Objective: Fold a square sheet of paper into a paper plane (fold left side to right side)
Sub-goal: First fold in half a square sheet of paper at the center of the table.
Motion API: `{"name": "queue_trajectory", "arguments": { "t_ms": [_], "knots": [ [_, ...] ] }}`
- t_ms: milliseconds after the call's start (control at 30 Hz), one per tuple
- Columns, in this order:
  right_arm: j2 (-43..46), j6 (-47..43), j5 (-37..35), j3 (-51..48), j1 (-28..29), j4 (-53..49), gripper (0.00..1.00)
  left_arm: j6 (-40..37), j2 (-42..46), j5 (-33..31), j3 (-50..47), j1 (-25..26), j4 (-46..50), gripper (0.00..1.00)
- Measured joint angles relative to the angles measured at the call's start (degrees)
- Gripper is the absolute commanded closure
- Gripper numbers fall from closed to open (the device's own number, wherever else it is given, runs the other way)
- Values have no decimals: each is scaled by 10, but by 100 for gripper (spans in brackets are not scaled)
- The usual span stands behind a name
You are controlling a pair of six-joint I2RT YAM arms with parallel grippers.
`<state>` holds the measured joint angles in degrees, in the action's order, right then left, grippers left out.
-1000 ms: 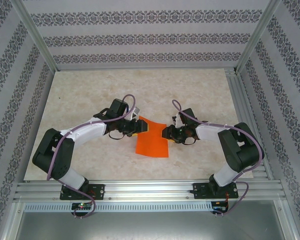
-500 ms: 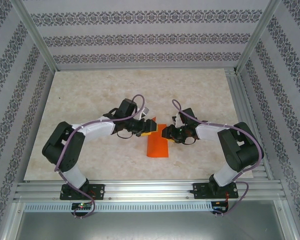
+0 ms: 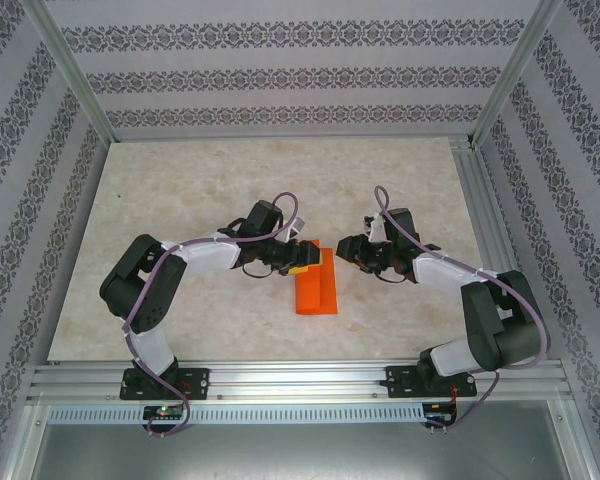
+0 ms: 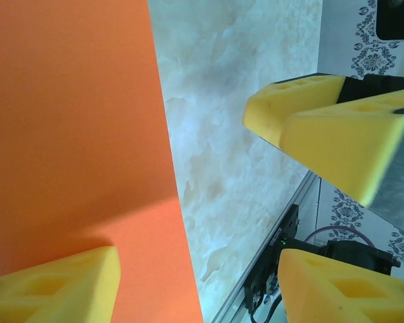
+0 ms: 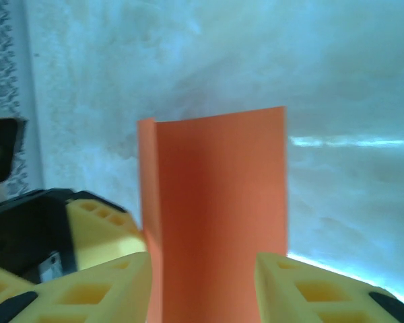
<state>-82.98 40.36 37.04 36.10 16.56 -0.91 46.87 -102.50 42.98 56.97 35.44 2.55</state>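
1. While the square sheet of paper (image 3: 317, 290) lies on the table (image 3: 180, 190) as a narrow, loosely doubled strip, its left part curling up over the right, roughly midway between the two arms, I read its long axis as running from the near edge toward the far side, tilted only a little.
2. My left gripper (image 3: 302, 258) hangs over the strip's far left corner with its jaws released. In its wrist view one finger (image 4: 54, 286) is above the orange and the other is off the sheet, so a long edge of the paper passes between them and nothing is pinched.
3. My right gripper (image 3: 348, 248) sits just beside the far end on the right, apart from the paper. Its fingers are parted and empty, and its wrist camera looks along the strip through the gap.
4. I judge the left gripper the nearer one. From it the strip stretches back toward the arm bases, so a pressing stroke should follow that line, far end to near end.
5. From the right wrist, a thin sliver of the under layer shows along one long edge. The two halves look slightly mismatched, so I would square them before creasing.
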Motion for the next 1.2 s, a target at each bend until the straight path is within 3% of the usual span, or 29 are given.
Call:
{"name": "queue_trajectory", "arguments": {
  "t_ms": [233,667,1000,1200],
  "knots": [
    [-38,54,33,-7,21,79,59,0,-1,0,6,0,0,35],
    [-97,91,38,-2,48,136,65,0,-5,-15,7,0,7,37],
    [-94,105,66,-7,5,156,64,1,-5,-13,7,10,0,43],
    [-96,101,82,2,7,152,64,2,-5,-13,7,10,0,45]
  ]
}}
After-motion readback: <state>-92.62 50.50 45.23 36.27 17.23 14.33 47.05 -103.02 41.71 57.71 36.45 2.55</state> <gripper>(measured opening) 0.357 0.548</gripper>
